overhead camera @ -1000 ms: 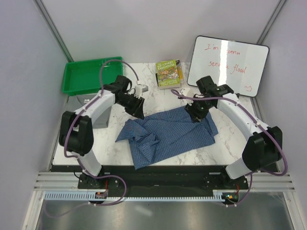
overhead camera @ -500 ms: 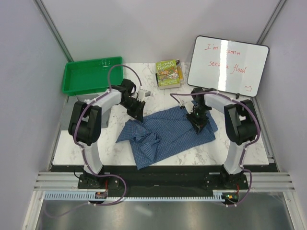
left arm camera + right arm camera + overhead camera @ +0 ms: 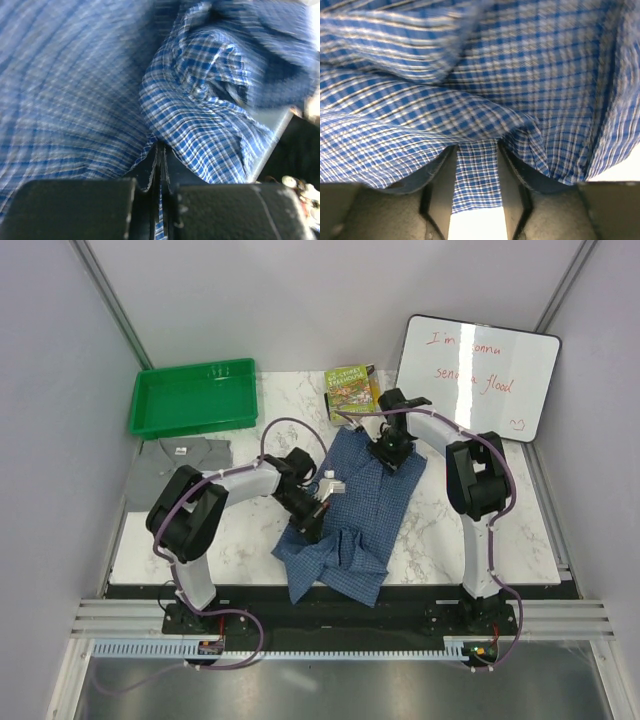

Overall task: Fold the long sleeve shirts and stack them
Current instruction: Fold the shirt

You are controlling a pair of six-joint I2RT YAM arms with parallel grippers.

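Clamping my left claw [image 3: 159, 148] on the blue shirt [image 3: 352, 508], I now pinch a thin fold; a second ago its fingers stood parted. The shirt has swung from lying across the table [image 3: 245, 540] to running near to far, with its near end bunched. Farther off, at the end near the book [image 3: 352, 393], cloth fills the gap in my right claw [image 3: 476, 150], and I cannot tell whether it bites. The grey shirt [image 3: 188, 455] waits far left. I judge I'm laying the blue one out, with no fold made yet.
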